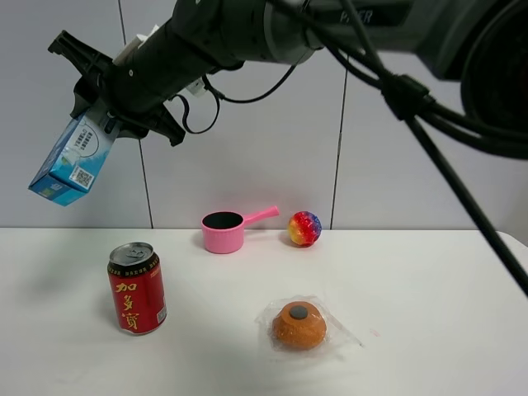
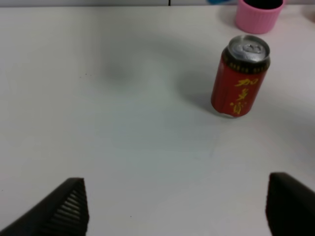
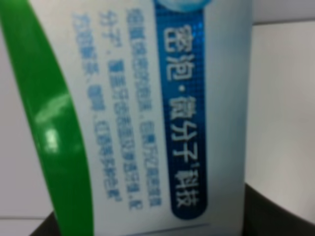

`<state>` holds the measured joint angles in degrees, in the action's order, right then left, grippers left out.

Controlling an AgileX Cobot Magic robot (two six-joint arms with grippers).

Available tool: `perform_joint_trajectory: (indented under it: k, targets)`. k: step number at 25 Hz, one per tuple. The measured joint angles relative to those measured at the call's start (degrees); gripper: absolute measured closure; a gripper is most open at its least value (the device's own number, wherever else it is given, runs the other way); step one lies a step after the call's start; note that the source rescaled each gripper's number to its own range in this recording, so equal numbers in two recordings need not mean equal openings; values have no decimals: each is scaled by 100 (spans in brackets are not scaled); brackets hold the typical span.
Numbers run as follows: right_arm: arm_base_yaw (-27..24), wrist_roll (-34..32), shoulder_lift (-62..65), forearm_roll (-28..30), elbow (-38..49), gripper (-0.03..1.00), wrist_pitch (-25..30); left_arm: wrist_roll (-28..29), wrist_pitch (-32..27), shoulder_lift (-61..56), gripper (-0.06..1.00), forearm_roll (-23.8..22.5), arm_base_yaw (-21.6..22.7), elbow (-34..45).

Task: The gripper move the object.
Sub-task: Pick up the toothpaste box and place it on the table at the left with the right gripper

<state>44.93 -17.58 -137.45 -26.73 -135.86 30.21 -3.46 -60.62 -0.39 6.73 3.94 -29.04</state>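
Observation:
My right gripper reaches across from the upper right to the far left of the exterior view. It is shut on the toothpaste box, a teal-blue and white carton held tilted, high above the table's left end. In the right wrist view the box fills the frame, with a green stripe and blue lettering. My left gripper is open and empty, its black fingertips spread wide high over the bare white table. It does not show in the exterior view.
A red drink can stands at the table's front left and also shows in the left wrist view. A pink cup with a handle and a rainbow ball stand at the back. A wrapped orange bun lies front centre.

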Motion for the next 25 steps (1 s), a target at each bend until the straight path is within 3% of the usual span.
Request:
perform_joint_trajectory:
  k: [13,25]
  targets:
    - [-38,1,-767,-188,0,97,-1281,0,0,0,-6,0,0,0]
    - [-171,1,-1417,-226,0,97,-1430,0,0,0,-6,0,0,0]
